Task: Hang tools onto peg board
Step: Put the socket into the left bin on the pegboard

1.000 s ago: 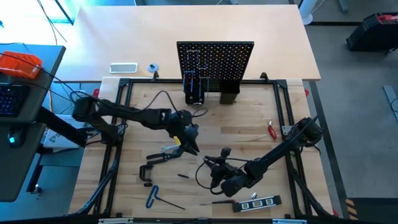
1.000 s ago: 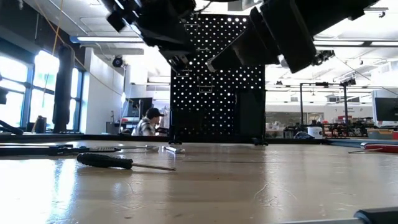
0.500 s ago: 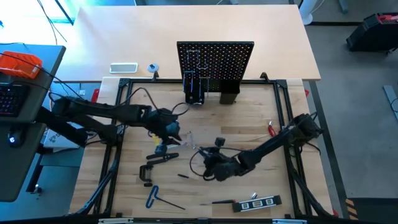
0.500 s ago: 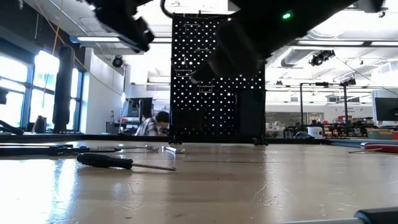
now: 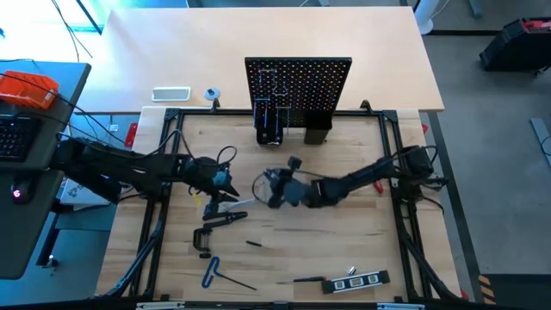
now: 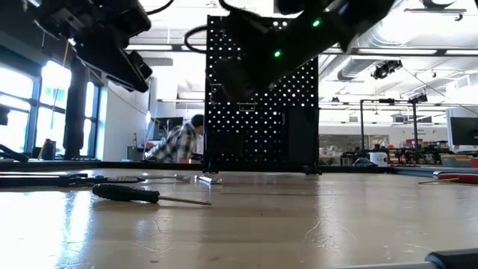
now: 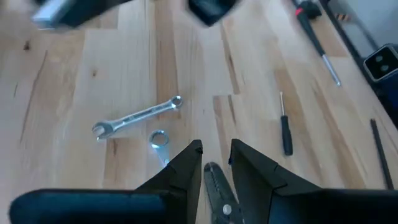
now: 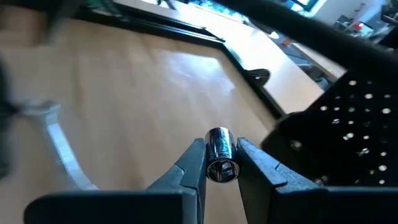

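The black peg board (image 5: 297,86) stands upright at the table's far middle, with holder boxes (image 5: 269,125) at its foot. My right gripper (image 5: 274,185) hovers in front of it, over the table's middle, shut on a small shiny socket (image 8: 219,149). My left gripper (image 5: 225,184) hangs over the left-middle. A grey metal piece (image 7: 216,183) shows right at it; held or lying beneath, I cannot tell. A silver wrench (image 7: 137,116) lies flat ahead of it. Pliers (image 5: 225,218), a C-clamp (image 5: 202,241), a blue hex key (image 5: 211,271) and the level (image 5: 353,280) lie on the near half. My right gripper pinches the socket's round side (image 8: 211,144) between its two fingers (image 8: 194,163). The fingers reach in from the table's right, nearly level. The socket lies along the fingers, its hollow end toward the wrist camera, and is lifted clear of the table.
A black screwdriver (image 5: 306,278) and a small bit (image 5: 252,244) lie near the front edge, and a red-handled tool (image 5: 376,181) at the right. A white tray (image 5: 170,93) sits behind the frame at the far left. A person (image 6: 175,142) is in the room beyond.
My right gripper has swung from near the level at the front edge toward the table's middle and the peg board, rolling a little. My left gripper has drawn back from the middle toward the table's left edge, tipping as it went.
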`<control>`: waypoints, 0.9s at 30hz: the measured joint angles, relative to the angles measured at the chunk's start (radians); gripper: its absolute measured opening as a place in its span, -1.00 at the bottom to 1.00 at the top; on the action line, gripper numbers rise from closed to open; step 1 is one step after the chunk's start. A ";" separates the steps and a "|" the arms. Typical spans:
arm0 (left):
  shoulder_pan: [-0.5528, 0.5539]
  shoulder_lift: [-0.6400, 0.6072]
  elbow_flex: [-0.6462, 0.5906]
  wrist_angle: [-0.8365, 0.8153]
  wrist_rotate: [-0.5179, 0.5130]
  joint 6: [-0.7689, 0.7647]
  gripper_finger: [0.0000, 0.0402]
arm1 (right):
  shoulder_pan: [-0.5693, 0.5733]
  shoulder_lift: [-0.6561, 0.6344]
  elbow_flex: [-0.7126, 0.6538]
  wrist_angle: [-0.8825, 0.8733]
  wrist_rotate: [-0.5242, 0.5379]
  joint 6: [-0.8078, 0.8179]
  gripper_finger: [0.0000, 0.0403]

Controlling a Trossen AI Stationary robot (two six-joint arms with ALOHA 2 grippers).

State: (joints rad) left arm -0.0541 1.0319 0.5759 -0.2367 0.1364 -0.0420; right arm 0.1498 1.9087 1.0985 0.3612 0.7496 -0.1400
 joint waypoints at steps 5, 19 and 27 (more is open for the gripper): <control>-0.013 -0.027 -0.074 0.119 -0.001 0.000 -0.61 | -0.120 0.000 0.000 0.053 -0.044 -0.008 -0.72; -0.014 -0.030 -0.110 0.234 -0.003 0.072 -0.61 | -0.335 0.000 0.000 0.122 -0.234 0.085 -0.72; -0.014 -0.030 -0.110 0.259 -0.003 0.072 -0.61 | -0.342 -0.001 0.000 0.131 -0.242 0.099 -0.52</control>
State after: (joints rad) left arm -0.0685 1.0019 0.4660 0.0224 0.1337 0.0303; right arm -0.1925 1.9076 1.0985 0.4918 0.5073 -0.0411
